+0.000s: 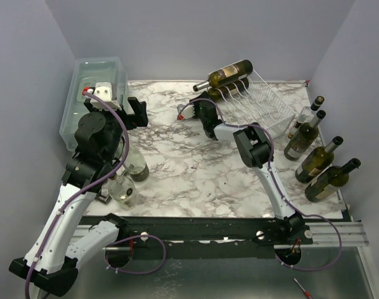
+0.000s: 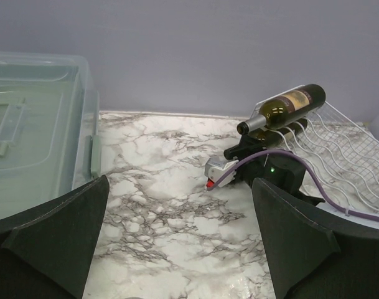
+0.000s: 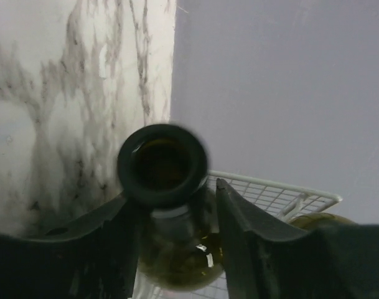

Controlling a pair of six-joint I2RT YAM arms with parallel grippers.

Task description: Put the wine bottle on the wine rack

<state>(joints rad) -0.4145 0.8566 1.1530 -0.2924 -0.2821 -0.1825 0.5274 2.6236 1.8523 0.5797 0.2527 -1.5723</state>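
The white wire wine rack (image 1: 264, 103) stands at the back right and also shows in the left wrist view (image 2: 351, 156). Two dark green wine bottles lie at its left end, one (image 1: 229, 75) stacked above the other (image 1: 229, 88). My right gripper (image 1: 208, 103) is at the neck of the lower bottle. In the right wrist view that bottle's mouth (image 3: 163, 163) faces the camera, with the fingers (image 3: 239, 224) on either side of the neck and a small gap showing on the right. My left gripper (image 1: 136, 112) is open and empty above the table's left part.
A translucent lidded bin (image 1: 96, 93) stands at the back left. Two clear bottles (image 1: 136, 165) (image 1: 124, 190) stand beside the left arm. Several dark wine bottles (image 1: 320, 159) stand and lean along the right edge. Walls close in behind and at the sides.
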